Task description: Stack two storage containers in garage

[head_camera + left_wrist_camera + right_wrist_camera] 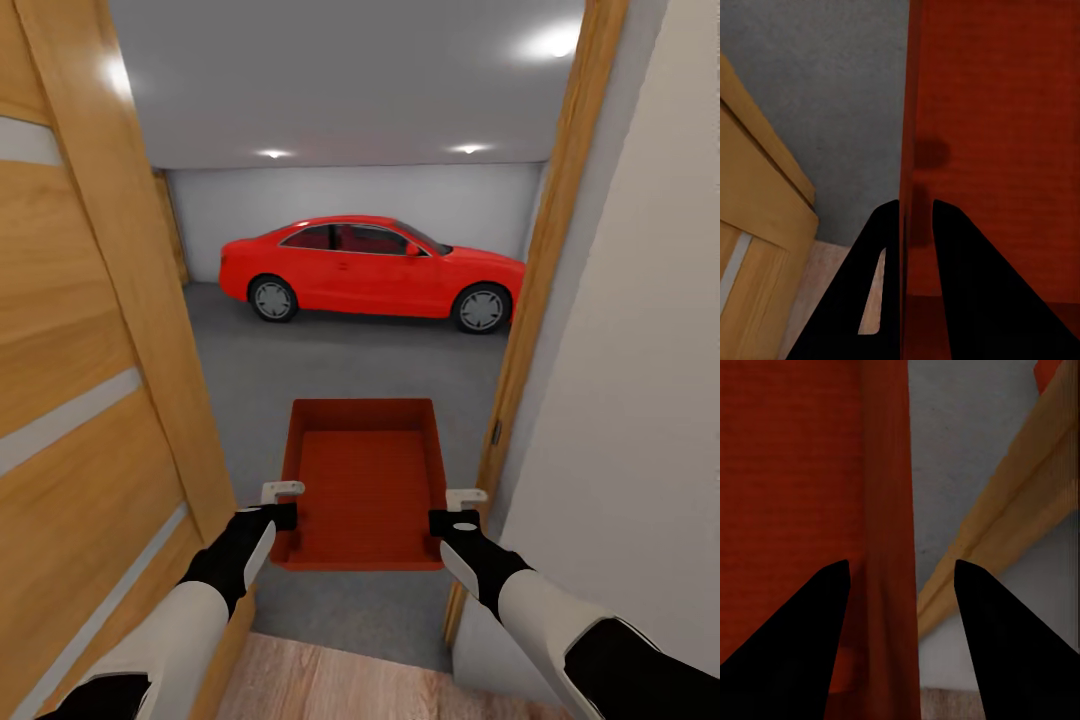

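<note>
The storage container (362, 485) hangs between your two arms in the doorway to the garage, its long axis pointing straight ahead toward the red car (372, 268). Your left gripper (283, 505) has its fingers (889, 247) straddling the left side wall, one finger outside and one inside, nearly closed on the thin wall. Your right gripper (455, 508) straddles the right side wall, but there its fingers (825, 607) stand wide of the wall, so I cannot tell whether they bear on it.

Both hold points sit at the near end, so the far end overhangs. The open wooden door (90, 330) lies close on your left and the door frame (540, 270) close on your right. The grey concrete floor (350, 365) is straight ahead; drive forward squarely and the container's sides should pass.
</note>
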Tool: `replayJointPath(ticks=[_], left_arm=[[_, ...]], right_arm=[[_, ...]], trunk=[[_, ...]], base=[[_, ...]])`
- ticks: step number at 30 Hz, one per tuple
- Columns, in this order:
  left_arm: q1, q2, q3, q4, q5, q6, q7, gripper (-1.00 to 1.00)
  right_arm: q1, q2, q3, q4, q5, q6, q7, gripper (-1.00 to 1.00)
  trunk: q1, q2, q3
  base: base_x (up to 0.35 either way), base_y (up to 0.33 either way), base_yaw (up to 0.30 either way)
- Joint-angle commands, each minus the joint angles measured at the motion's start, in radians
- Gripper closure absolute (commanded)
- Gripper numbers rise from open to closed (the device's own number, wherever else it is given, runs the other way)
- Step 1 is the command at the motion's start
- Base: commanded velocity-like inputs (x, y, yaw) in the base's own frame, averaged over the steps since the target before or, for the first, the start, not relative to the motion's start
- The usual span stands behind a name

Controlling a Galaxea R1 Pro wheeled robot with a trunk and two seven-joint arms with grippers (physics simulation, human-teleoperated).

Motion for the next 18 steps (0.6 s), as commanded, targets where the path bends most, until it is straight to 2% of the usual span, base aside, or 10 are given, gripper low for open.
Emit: replayJointPath(ticks=[1,18], left_arm=[[-0.002,-0.022,0.018,-0.004,0.004,0.007,0.002,1.0],[-0.002,-0.022,0.016,-0.004,0.004,0.008,0.002,1.0]], right_arm=[[0.0,0.0,0.008,0.001,0.0,0.006,-0.009,1.0],[0.0,0.0,0.008,0.001,0.001,0.005,-0.009,1.0]], trunk=[[0.001,-0.002,-0.002],[0.001,-0.002,-0.002]], base=[[0.062,0.074,-0.04],[0.179,0.252,-0.003]])
